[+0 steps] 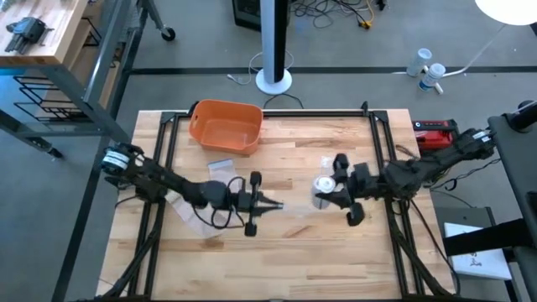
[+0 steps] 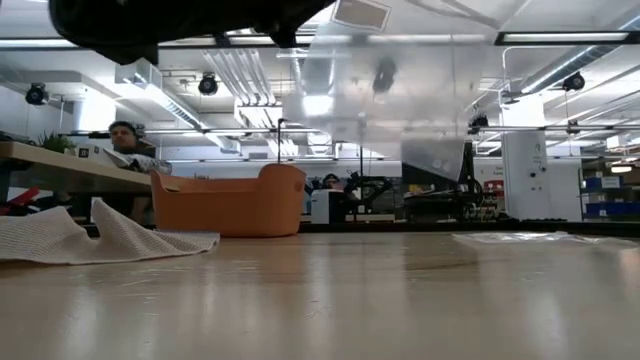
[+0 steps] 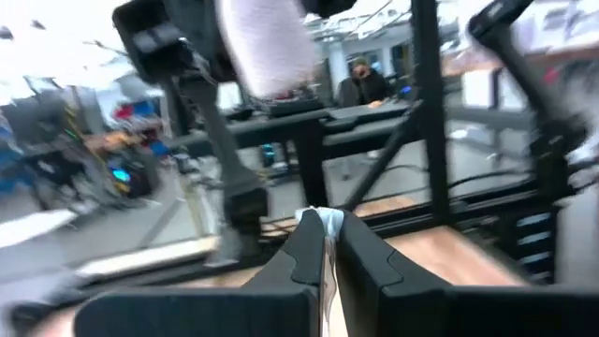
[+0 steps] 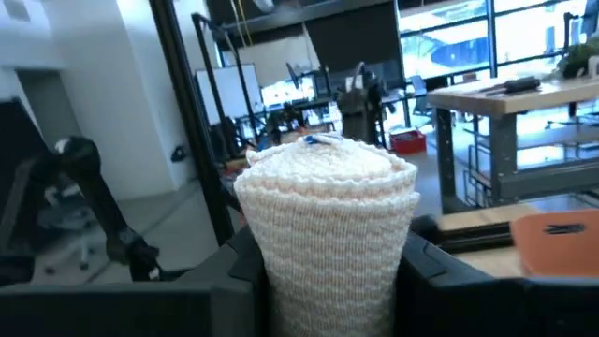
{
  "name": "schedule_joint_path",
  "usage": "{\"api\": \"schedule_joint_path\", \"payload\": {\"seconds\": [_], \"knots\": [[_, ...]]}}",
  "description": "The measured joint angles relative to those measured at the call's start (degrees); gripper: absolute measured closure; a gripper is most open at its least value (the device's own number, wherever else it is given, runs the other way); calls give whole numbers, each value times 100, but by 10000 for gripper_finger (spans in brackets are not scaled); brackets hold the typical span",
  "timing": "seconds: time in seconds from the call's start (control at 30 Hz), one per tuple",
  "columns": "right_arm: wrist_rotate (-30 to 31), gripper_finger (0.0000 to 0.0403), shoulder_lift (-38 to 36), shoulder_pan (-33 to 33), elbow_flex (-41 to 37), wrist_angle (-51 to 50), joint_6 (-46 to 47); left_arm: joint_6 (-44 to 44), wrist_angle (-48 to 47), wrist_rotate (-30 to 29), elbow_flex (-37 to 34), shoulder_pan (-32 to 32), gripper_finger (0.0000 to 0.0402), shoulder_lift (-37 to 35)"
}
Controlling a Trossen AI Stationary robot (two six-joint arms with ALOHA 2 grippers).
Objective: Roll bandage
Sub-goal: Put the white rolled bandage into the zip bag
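Right wrist view: bandage roll (image 4: pixel 326 220) upright.

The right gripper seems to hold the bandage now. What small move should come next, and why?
Probably the right gripper should move the white woven bandage roll it clamps toward the clear plastic bag. The left gripper pinches the bag, so it can likely keep it steady.
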Motion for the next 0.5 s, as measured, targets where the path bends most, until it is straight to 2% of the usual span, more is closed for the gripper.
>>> {"api": "schedule_joint_path", "payload": {"seconds": [0.2,0.3,0.5], "knots": [[-12,289,809,-97,-9,1417,310,828,-17,2,153,258,396,-162],[102,289,1004,-171,-17,1587,483,1041,-39,2,177,276,395,-304],[217,289,1320,-242,-39,2173,814,1207,-131,398,125,172,395,-591]]}}
